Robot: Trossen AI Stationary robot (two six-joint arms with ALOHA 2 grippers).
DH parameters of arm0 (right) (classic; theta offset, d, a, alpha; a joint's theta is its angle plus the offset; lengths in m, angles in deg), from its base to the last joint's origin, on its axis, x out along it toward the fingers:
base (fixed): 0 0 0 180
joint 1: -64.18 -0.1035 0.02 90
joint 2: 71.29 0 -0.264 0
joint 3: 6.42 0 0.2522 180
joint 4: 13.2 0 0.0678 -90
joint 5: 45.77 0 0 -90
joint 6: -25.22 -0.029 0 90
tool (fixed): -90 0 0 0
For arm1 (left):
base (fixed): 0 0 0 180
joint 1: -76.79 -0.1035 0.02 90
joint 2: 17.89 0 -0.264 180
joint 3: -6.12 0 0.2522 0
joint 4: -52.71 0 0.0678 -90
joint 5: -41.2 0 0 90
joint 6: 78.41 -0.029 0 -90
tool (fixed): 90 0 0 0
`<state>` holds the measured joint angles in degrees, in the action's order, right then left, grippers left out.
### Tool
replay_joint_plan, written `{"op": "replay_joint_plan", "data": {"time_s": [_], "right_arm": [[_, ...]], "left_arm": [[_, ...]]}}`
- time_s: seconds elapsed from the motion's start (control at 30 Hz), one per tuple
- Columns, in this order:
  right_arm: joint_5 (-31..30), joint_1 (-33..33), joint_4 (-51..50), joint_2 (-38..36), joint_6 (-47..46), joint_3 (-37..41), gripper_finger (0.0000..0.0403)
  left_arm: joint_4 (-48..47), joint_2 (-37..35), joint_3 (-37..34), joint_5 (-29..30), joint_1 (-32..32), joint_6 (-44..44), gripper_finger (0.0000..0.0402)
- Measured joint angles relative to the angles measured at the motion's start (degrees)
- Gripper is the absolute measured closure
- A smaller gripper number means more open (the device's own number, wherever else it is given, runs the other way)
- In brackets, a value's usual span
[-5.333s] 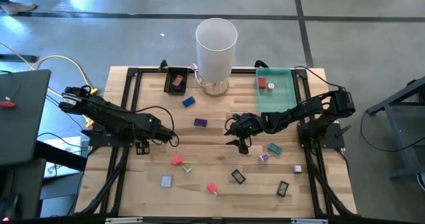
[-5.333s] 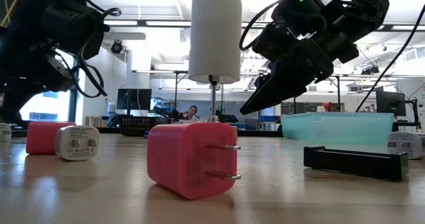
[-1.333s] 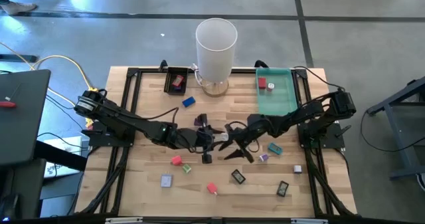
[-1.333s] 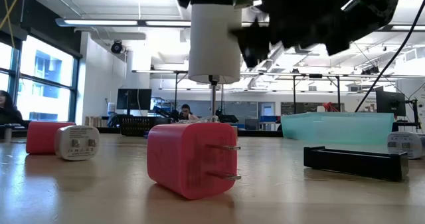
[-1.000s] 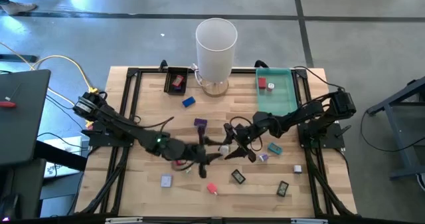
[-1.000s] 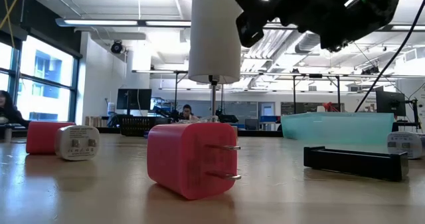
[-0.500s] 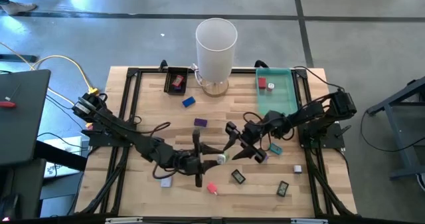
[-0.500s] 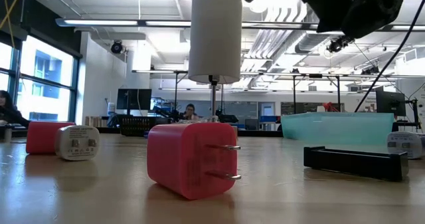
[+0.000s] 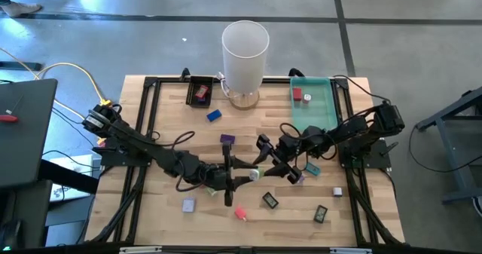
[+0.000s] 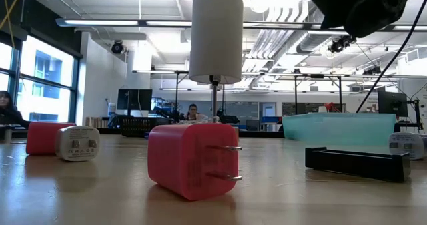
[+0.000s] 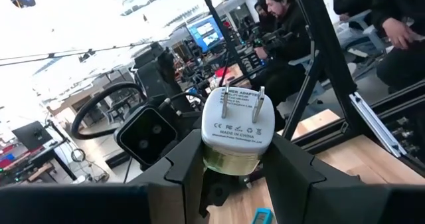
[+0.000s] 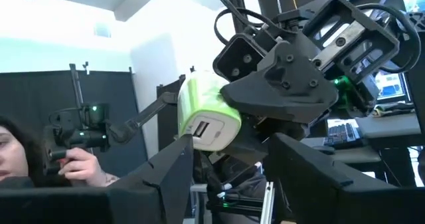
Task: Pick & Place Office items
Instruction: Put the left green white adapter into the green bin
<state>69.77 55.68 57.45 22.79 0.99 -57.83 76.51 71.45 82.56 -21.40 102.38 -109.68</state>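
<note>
The green tray (image 9: 324,112) beyond the right gripper (image 9: 269,163) is holding a red piece (image 9: 297,94) and a white piece (image 9: 307,99); the black tray (image 9: 191,93) is holding a pink piece (image 9: 201,93). The left gripper (image 9: 239,175) is clenching a white-and-green plug adapter (image 11: 237,127) above the table middle, prongs pointing back toward its wrist. The right gripper's fingers are standing apart just beside the adapter, not gripping it. Loose pieces are lying below and around both jaws; the white cylinder (image 9: 245,53) is standing well apart.

The left gripper (image 9: 239,175) was clamped on a white-and-green adapter (image 11: 237,126), prongs pointing back toward its wrist. The right gripper (image 9: 268,165) faced it, jaws parted just beside.
</note>
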Motion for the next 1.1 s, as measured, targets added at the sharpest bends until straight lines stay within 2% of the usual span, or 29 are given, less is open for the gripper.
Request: {"op": "replay_joint_plan", "data": {"time_s": [0.8,1.1], "right_arm": [[0.21,-1.37,-0.02,0.0,0.44,0.0,0.0207],[-1.37,-1.61,0.08,0.0,0.46,-0.02,0.0207]], "left_arm": [[0.39,0.0,-0.02,1.33,2.08,-3.21,0.0282],[0.15,0.0,-0.05,0.5,0.49,-0.35,0.0282]]}}
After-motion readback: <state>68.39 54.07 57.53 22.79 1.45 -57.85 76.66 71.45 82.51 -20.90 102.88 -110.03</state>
